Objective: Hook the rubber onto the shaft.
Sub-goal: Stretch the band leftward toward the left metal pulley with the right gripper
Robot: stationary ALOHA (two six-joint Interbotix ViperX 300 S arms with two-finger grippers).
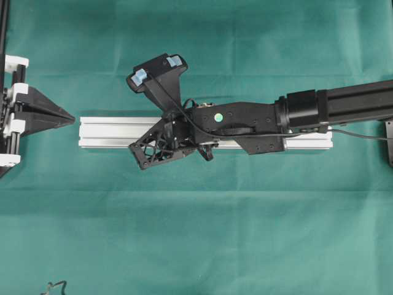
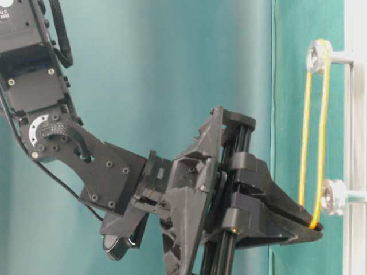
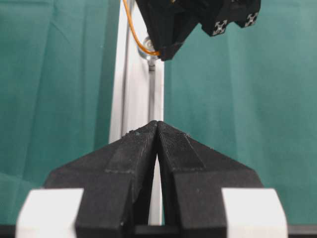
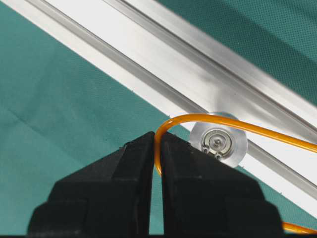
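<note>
Right pincer (image 4: 154, 163) shut on the rubber (image 4: 157, 148), pinching its loop end just beside the near pulley (image 4: 219, 143). Loop runs along the rail (image 1: 110, 132), far end hooked. Left pincer (image 3: 157, 130) shut, empty, well apart.

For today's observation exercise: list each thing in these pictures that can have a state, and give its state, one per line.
rubber: looped over the upper pulley, stretched, pinched at its lower end
right tool: shut on the rubber, beside the lower pulley
left tool: shut, holding nothing, off the rail's end
rail: lying flat on the green cloth
</note>
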